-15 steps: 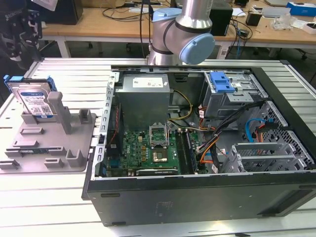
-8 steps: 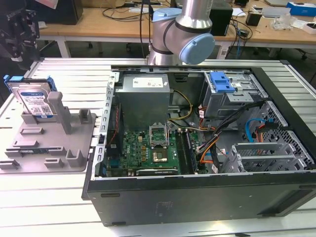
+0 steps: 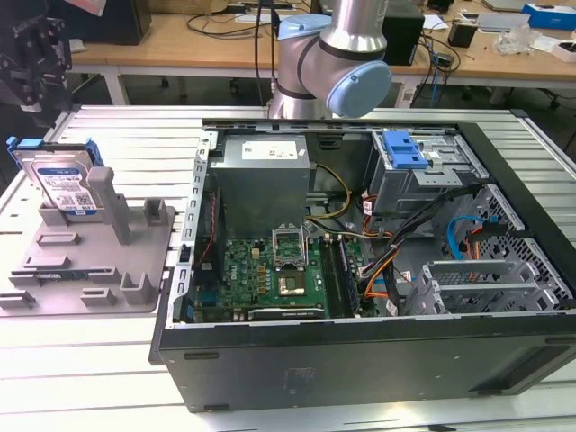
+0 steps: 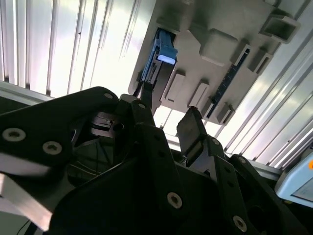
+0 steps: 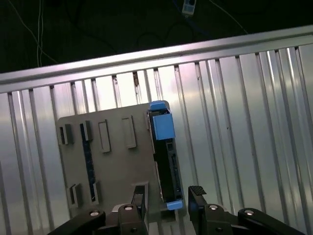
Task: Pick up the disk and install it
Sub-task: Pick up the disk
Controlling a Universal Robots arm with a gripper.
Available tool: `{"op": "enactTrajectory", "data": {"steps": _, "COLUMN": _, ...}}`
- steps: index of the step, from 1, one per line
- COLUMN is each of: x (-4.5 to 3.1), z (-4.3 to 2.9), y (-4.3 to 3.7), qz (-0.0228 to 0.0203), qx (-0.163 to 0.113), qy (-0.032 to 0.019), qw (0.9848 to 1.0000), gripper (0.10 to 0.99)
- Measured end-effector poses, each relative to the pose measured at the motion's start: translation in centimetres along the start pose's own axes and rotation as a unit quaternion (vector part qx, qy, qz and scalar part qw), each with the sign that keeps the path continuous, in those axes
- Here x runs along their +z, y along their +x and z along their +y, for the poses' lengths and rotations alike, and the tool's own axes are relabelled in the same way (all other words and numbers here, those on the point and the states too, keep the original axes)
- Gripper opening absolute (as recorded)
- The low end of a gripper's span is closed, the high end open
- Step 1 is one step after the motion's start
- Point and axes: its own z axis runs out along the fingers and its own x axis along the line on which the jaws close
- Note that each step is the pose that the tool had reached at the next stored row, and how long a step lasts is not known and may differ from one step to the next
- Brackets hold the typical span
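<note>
One disk [image 3: 65,175] stands on edge in a slot at the far corner of the one grey holder tray [image 3: 148,256], on the exterior view's left. My gripper [image 5: 167,193] hangs above it, fingers [image 5: 196,196] wide apart, holding nothing. The disk's label is white and blue; I cannot read its print.

wrist views above disk [image 5: 165,156] (exterior oblique)

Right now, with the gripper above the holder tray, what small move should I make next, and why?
Probably lower straight down: the open gripper hangs above the disk, which stands on edge in the grey tray, roughly lined up between the fingers.
</note>
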Motion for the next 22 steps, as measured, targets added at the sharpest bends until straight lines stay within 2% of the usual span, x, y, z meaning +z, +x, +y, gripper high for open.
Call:
{"op": "enactTrajectory", "data": {"steps": 4, "x": 0.05, "z": 0.02, "y": -0.16, "qz": 0.0027, "qx": -0.026, "qy": 0.0010, "qw": 0.9997, "gripper": 0.482}}
{"op": "enactTrajectory", "data": {"steps": 7, "x": 0.20, "z": 0.23, "y": -0.24, "qz": 0.0030, "qx": -0.027, "qy": 0.0105, "qw": 0.9996, "gripper": 0.482}}
{"op": "enactTrajectory", "data": {"steps": 9, "x": 0.58, "z": 1.07, "y": -0.17, "qz": 0.0024, "qx": -0.028, "qy": 0.0175, "qw": 0.9995, "gripper": 0.482}}
{"op": "enactTrajectory", "data": {"steps": 10, "x": 0.73, "z": 1.50, "y": -0.11, "qz": 0.0022, "qx": -0.028, "qy": 0.0186, "qw": 0.9994, "gripper": 0.482}}
{"op": "enactTrajectory", "data": {"steps": 12, "x": 0.90, "z": 2.12, "y": -0.03, "qz": 0.0022, "qx": -0.028, "qy": 0.0191, "qw": 0.9994, "gripper": 0.482}}
{"op": "enactTrajectory", "data": {"steps": 14, "x": 1.21, "z": 3.31, "y": 0.07, "qz": 0.0022, "qx": -0.030, "qy": 0.0193, "qw": 0.9994, "gripper": 0.482}}
{"op": "enactTrajectory", "data": {"steps": 17, "x": 1.46, "z": 3.96, "y": 0.04, "qz": 0.0022, "qx": -0.032, "qy": 0.0193, "qw": 0.9993, "gripper": 0.482}}
{"op": "enactTrajectory", "data": {"steps": 22, "x": 1.82, "z": 4.64, "y": -0.01, "qz": 0.0025, "qx": -0.043, "qy": 0.0194, "qw": 0.9989, "gripper": 0.482}}
